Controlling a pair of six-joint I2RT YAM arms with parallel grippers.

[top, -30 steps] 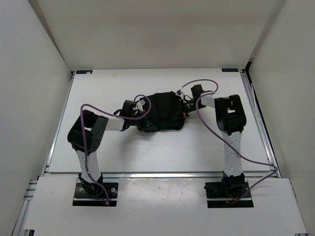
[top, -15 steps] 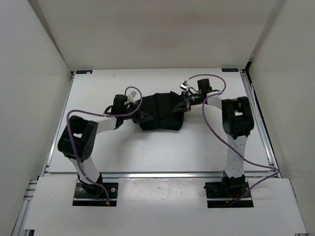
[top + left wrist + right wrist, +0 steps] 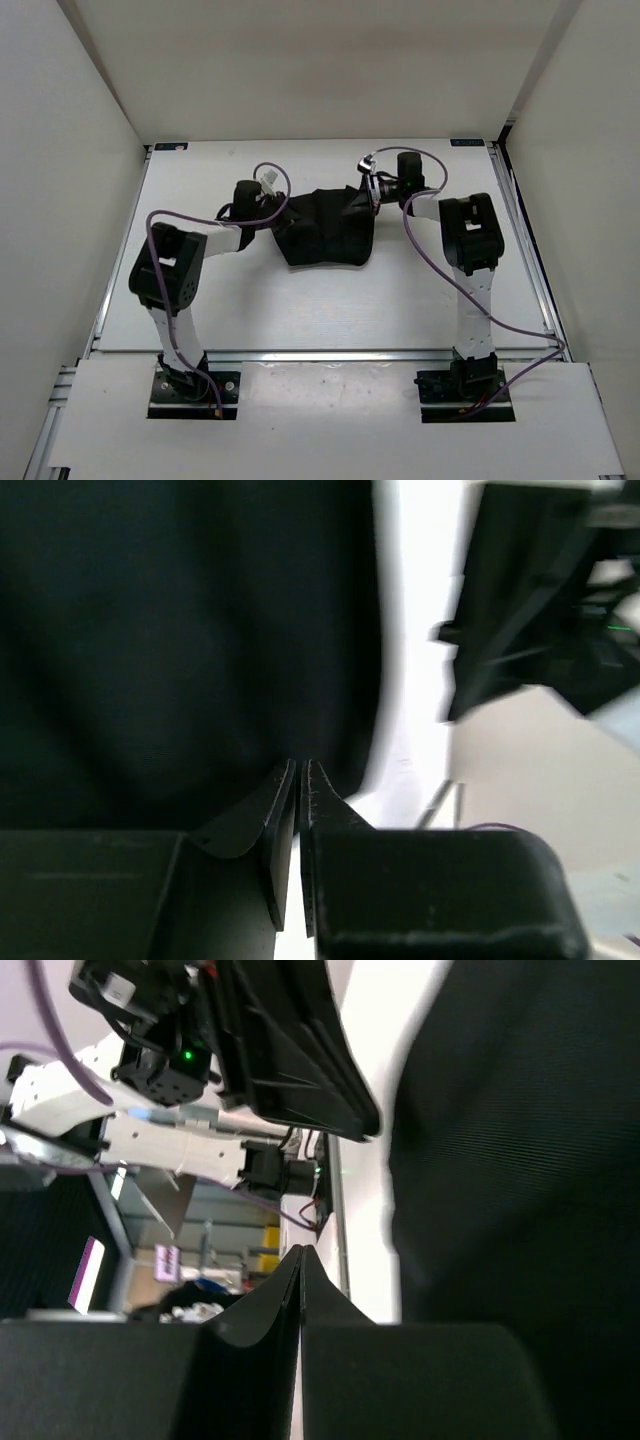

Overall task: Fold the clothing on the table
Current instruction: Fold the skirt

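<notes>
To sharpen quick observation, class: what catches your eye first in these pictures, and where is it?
A crumpled black garment lies in the middle of the white table. Two arms reach in from either side, the left pincer and right pincer at its edges.

In front of the clothing (image 3: 325, 228) the surface (image 3: 330, 305) lies bare as far as the arm bases (image 3: 195, 385), giving wide room. Behind the clothing a narrower bare strip reaches the back wall (image 3: 320, 70). The left tool (image 3: 272, 225) crowds its left edge and the right tool (image 3: 368, 192) its far right corner. Arms (image 3: 470, 240) and cables (image 3: 430, 250) flank both sides.
</notes>
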